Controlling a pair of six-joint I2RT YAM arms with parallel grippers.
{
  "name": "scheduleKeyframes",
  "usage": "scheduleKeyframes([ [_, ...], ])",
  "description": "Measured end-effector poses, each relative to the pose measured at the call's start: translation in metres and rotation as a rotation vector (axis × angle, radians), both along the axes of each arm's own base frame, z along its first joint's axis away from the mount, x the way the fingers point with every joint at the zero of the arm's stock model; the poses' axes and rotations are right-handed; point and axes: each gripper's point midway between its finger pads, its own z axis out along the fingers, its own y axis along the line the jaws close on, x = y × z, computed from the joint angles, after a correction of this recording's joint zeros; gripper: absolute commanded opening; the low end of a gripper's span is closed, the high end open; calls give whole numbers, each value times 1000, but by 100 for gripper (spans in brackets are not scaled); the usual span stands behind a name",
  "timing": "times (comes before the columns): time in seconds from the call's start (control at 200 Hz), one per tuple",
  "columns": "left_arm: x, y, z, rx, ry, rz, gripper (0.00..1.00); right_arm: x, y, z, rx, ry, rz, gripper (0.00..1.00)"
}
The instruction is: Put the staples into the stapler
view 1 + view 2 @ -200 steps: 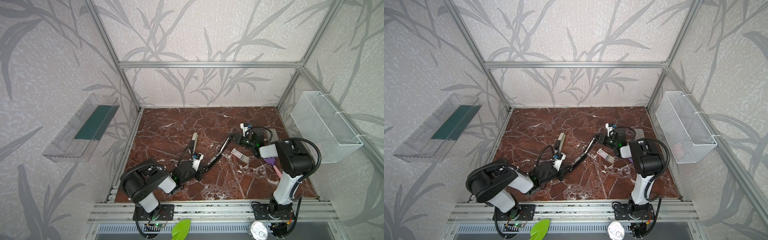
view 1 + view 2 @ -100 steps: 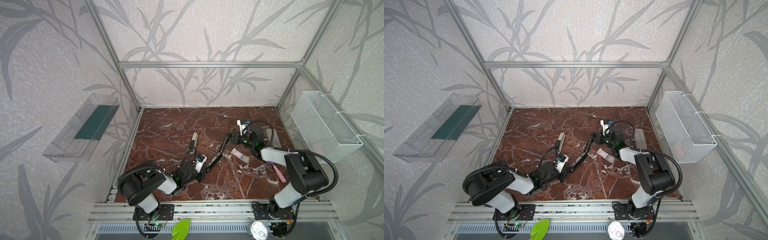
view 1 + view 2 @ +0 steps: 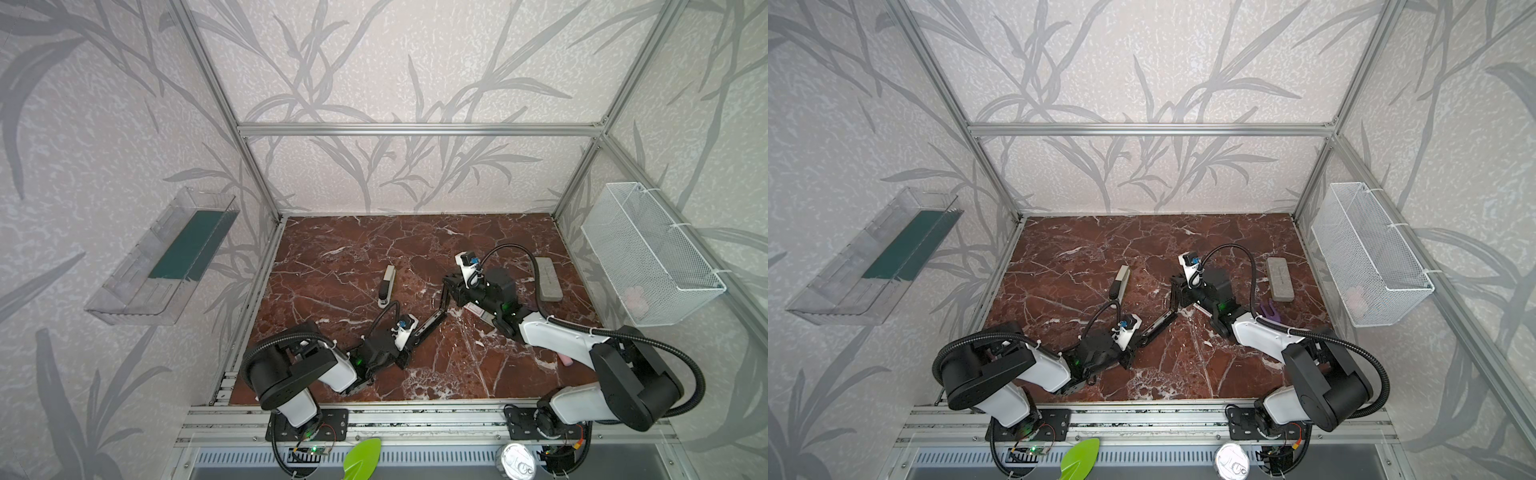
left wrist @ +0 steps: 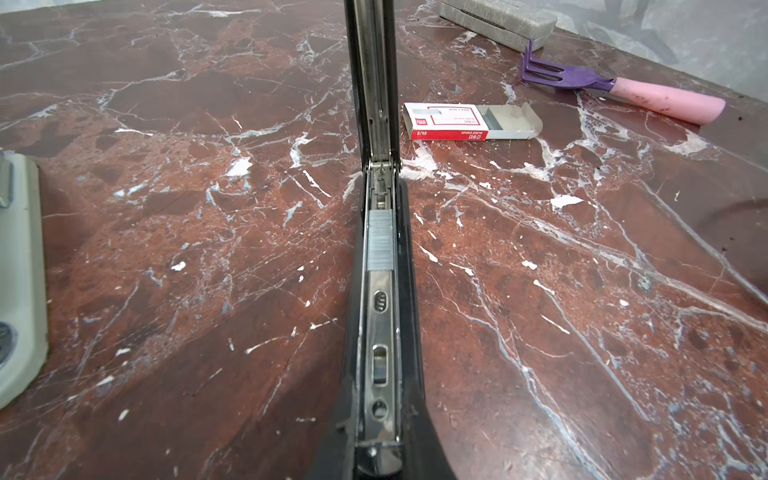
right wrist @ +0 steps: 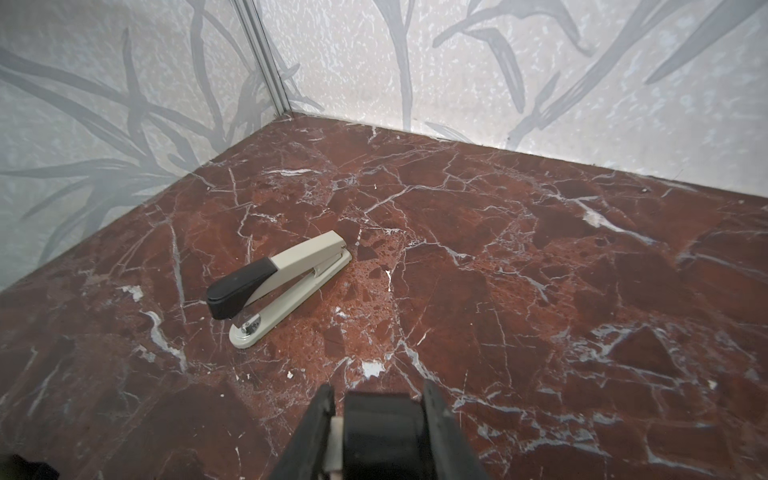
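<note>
— Where are the staples?

— The box of staples (image 4: pixel 451 122) lies flat on the marble table (image 4: pixel 166 249) with its drawer pulled out, just beside the hinge of the black stapler (image 4: pixel 380 324). One strip of staples (image 4: pixel 379 239) sits in the stapler's metal channel, near the hinge end.

— How is the stapler held?

— Folded wide open. The left gripper (image 3: pixel 411 338) is clamped on the free end of the base, keeping it low and level so the channel faces up. The right gripper (image 5: pixel 378 395) is closed on the tip of the lid, standing it upright and clear of the channel.

— So what's left?

— As I judge it, only closing. The lid must swing down onto the base while the left grip braces against the push.

— Anything in the way?

— Nothing I can see. The beige stapler (image 5: pixel 282 282) lies shut, apart to the left. The grey block (image 3: pixel 548 278) and the pink-handled fork (image 4: pixel 623 89) lie off to the right of the box.
</note>
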Motion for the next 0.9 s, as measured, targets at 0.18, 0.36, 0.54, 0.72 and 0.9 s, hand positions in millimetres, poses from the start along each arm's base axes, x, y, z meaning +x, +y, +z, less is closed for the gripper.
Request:
scheduleKeyframes([
  [0.18, 0, 0, -1, 7, -5, 4, 0, -17, 20, 3, -102, -90, 10, 28],
  [0.36, 0, 0, -1, 11, -10, 5, 0, -33, 35, 2, -201, -161, 8, 28],
  [0.54, 0, 0, -2, 19, -16, 2, 0, -50, 47, -2, -290, -211, 15, 29],
  [0.72, -1, 0, -3, 29, -23, -1, 0, -68, 61, -10, -361, -242, 29, 29],
  [0.9, -1, 0, -3, 30, -25, -1, 0, -79, 69, -17, -395, -252, 37, 29],
])
